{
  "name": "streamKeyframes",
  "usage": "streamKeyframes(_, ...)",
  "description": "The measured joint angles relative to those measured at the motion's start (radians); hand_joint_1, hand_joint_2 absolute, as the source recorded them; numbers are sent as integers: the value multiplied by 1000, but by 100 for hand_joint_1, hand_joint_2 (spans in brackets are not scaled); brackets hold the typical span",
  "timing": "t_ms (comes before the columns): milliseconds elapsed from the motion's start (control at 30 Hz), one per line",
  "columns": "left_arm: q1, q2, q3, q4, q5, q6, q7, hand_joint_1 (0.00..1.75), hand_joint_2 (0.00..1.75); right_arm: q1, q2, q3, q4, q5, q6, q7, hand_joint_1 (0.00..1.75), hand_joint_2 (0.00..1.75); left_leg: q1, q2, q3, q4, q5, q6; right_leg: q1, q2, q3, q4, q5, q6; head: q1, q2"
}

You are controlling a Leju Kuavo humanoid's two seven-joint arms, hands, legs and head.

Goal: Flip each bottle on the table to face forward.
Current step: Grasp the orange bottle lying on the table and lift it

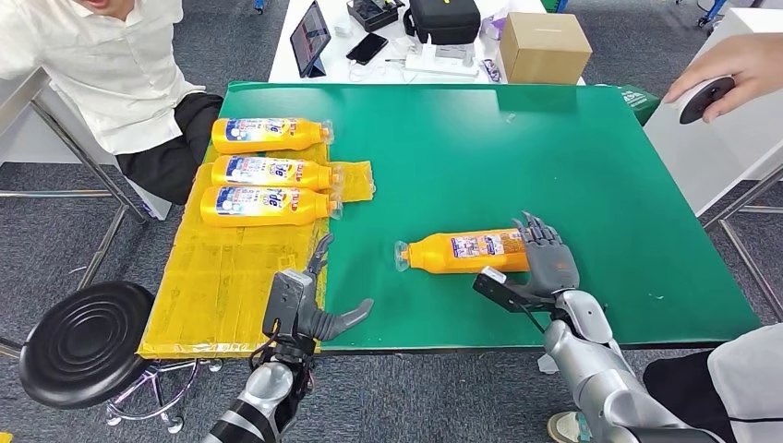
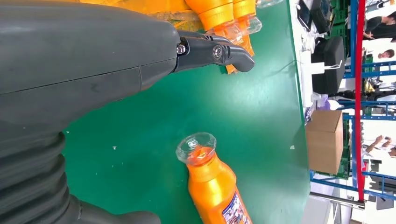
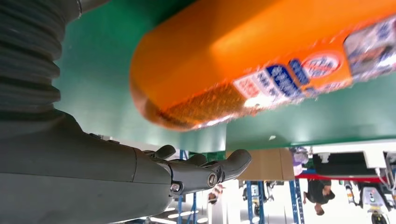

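**A:** Where are the bottles?

**B:** A green table (image 1: 554,166) has a yellow mat (image 1: 231,277) on its left side. Three orange bottles (image 1: 268,170) lie side by side on the far part of the mat, printed labels up, caps pointing right. A fourth bottle (image 1: 462,251) lies alone on the green, near the front edge and right of centre, its clear cap pointing left.

**A:** And the hands?

**B:** The right hand (image 1: 547,260) is at the base end of the lone bottle, fingers spread, not touching it. The left hand (image 1: 309,309) hovers at the mat's near right corner, fingers apart, holding nothing.

**A:** Anyone nearby?

**B:** A person in a white shirt (image 1: 102,65) sits at the far left. Another person's hand (image 1: 729,74) holds a dark object at the far right.
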Motion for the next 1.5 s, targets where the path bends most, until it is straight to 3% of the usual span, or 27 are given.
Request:
streamKeyframes(500, -27, -1, -23, 16, 32, -34, 1, 0, 175, -16, 28, 20, 51, -33, -1, -43, 0, 175, 0, 0, 0, 0, 0, 0, 0, 0, 0, 0, 0, 0, 0, 0)
streamKeyframes(800, -34, -1, -31, 16, 66, -75, 1, 0, 175, -48, 15, 56, 79, 5, 10, 13, 0, 175, 0, 0, 0, 0, 0, 0, 0, 0, 0, 0, 0, 0, 0, 0)
streamKeyframes(1267, -44, 0, -44, 16, 76, -101, 13, 0, 175, -75, 32, 57, 118, -30, 130, 86, 0, 175, 0, 0, 1, 0, 0, 0, 0, 0, 0, 0, 0, 0, 0, 0)
streamKeyframes(1300, -44, 0, -44, 16, 77, -102, 13, 0, 175, -77, 33, 57, 120, -33, 138, 88, 11, 175, 0, 0, 1, 0, 0, 0, 0, 0, 1, 0, 0, 0, 0, 0)
streamKeyframes(1400, -45, 0, -44, 16, 81, -102, 14, 0, 175, -81, 33, 57, 121, -40, 154, 89, 142, 175, 0, 0, 2, 0, 0, 0, 0, 0, 1, 0, 0, 0, 0, 0)
streamKeyframes(1433, -45, 0, -44, 16, 82, -102, 15, 0, 175, -82, 33, 57, 122, -41, 157, 89, 175, 175, 0, 0, 2, 0, 0, 0, 0, 0, 1, 0, 0, 0, 0, 0)
streamKeyframes(1500, -45, 0, -44, 16, 82, -102, 15, 0, 175, -82, 33, 57, 123, -47, 162, 87, 175, 175, 0, 0, 2, 0, 0, 0, 0, 0, 1, 0, 0, 0, 0, 0)
